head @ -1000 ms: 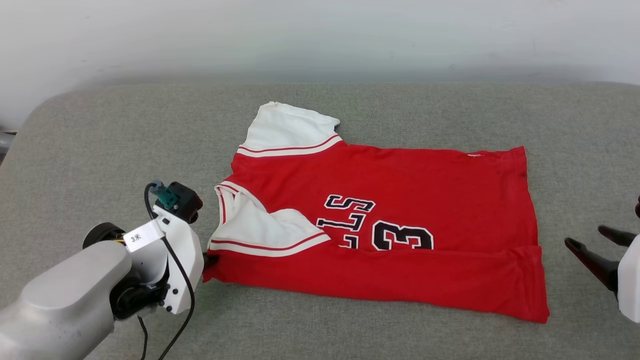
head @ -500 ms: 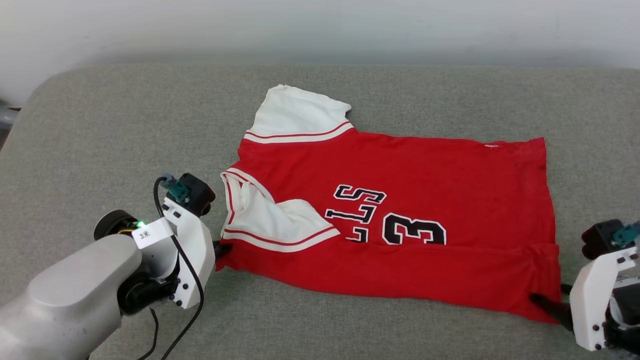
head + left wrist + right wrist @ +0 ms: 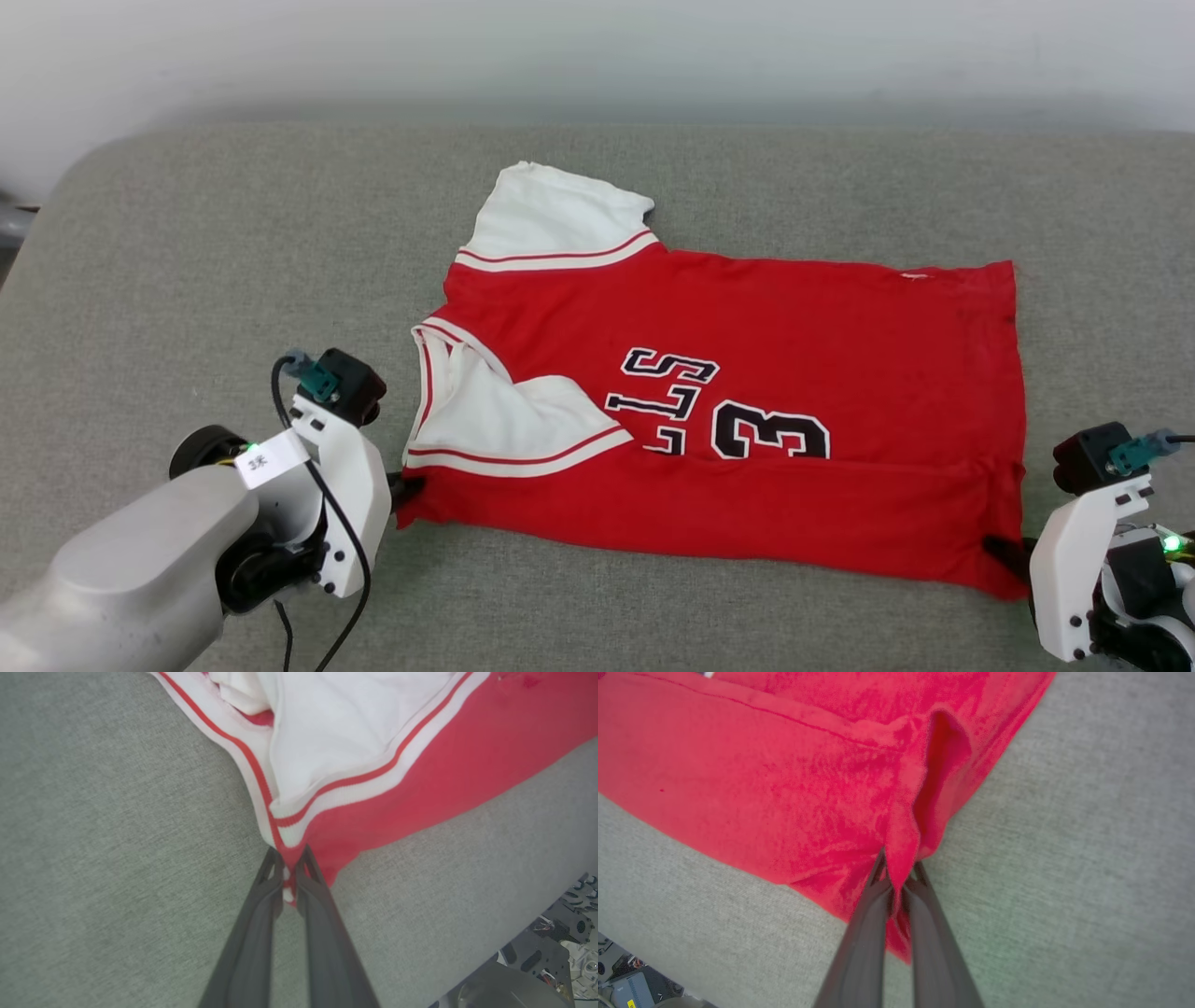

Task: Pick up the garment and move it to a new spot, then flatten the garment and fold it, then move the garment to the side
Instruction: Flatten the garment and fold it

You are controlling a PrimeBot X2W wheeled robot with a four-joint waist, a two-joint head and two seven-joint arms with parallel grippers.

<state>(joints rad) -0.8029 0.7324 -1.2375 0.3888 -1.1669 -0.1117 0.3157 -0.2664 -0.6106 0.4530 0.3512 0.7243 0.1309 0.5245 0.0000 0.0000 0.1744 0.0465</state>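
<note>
Item: red jersey T-shirt (image 3: 747, 373), one piece, laid out flat on a grey fabric-covered surface (image 3: 233, 233). The collar end lies toward the robot's left and the hem toward its right.

Condition: the near long edge is folded up over the chest and covers the lower part of the black lettering. The far white sleeve (image 3: 551, 219) is spread out. The near white sleeve (image 3: 495, 420) is turned in onto the chest.

Left gripper (image 3: 403, 487): at the near collar-end corner. Its fingers are pressed together on the cloth just beside the red-and-white striped trim (image 3: 327, 798).

Right gripper (image 3: 1004, 551): at the near hem-end corner. Its fingers are closed on a raised pinch of red fabric, with a small puckered fold standing up just beyond the tips.

Backdrop: pale wall (image 3: 597, 56) behind the surface.
</note>
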